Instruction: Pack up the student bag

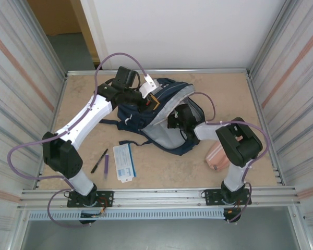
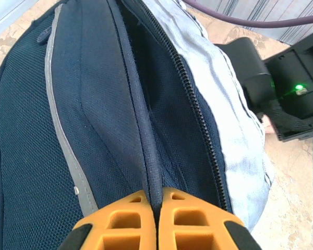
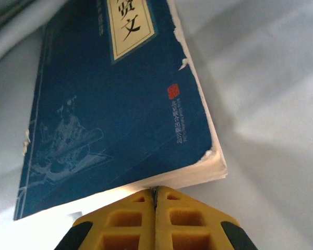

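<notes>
A tan tabletop (image 1: 177, 169) sits boxed in by ribbed metal walls (image 1: 21, 78), with a plain white wall at 12 o'clock. The student bag (image 1: 138, 112) lies just toward 12 o'clock from the middle of the tabletop. It is navy, its main zip is undone, and its grey lining (image 1: 164, 133) gapes toward 5 o'clock.

The left arm (image 1: 86, 122) stretches from 7 o'clock up to the bag's upper end. In the left wrist view the left fingers (image 2: 125, 221) are pressed together on a raised ridge of navy fabric beside the open zipper (image 2: 190, 104), pinching it. The right arm (image 1: 240, 143) bends in from 5 o'clock, its wrist pushed into the bag's mouth. The right fingers (image 3: 130, 219) are closed tight against each other. Just beyond their tips, toward 12 o'clock, a dark blue book (image 3: 109, 104) lies flat on the lining inside the bag, its white page edge nearest them. Whether they nip that edge cannot be told.

At 7 o'clock from the bag lies a blue-and-white booklet (image 1: 124, 162). A pink pouch (image 1: 217, 156) at 4 o'clock is partly hidden by the right arm. A purple pen (image 1: 106, 161) and a black pen (image 1: 99, 161) lie side by side just at 9 o'clock of the booklet.
</notes>
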You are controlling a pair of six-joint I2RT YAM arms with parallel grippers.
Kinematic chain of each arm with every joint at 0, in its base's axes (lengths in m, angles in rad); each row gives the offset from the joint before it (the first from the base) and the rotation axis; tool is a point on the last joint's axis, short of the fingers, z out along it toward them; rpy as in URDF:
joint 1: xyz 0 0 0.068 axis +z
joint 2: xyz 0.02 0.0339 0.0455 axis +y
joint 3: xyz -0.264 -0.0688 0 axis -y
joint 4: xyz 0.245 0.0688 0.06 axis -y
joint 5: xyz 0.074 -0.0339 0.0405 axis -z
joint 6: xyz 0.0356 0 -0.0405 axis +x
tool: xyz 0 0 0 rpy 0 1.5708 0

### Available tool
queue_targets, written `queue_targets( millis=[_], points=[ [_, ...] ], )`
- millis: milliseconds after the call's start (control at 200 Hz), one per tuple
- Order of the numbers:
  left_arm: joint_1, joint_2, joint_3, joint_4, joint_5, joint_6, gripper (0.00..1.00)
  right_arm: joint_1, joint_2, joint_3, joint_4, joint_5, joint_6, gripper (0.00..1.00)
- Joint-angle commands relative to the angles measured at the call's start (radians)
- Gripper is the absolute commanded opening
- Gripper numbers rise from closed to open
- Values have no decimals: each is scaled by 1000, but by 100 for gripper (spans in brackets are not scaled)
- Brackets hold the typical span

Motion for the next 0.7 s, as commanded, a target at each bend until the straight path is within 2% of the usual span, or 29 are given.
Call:
queue_targets(
  millis=[0,140,256,331,581,697],
  points=[
    [-3,-33,7,81,124,36,0,-2,76,82,-12,-32,-20,0],
    [-2,-28,6,85,142,43,0,-12,106,118,2,-41,-15,0],
    [0,-14,12,85,136,46,0,-27,68,106,1,-40,-32,0],
    [1,-8,9,81,131,44,0,-45,29,83,-8,-62,-36,4],
    [-12,3,-85,162,-17,5,0,-121,-243,-140,-29,-138,2,14],
    [-16,36,-108,164,-31,20,0,-177,-384,-204,-114,-190,20,17]
  ],
)
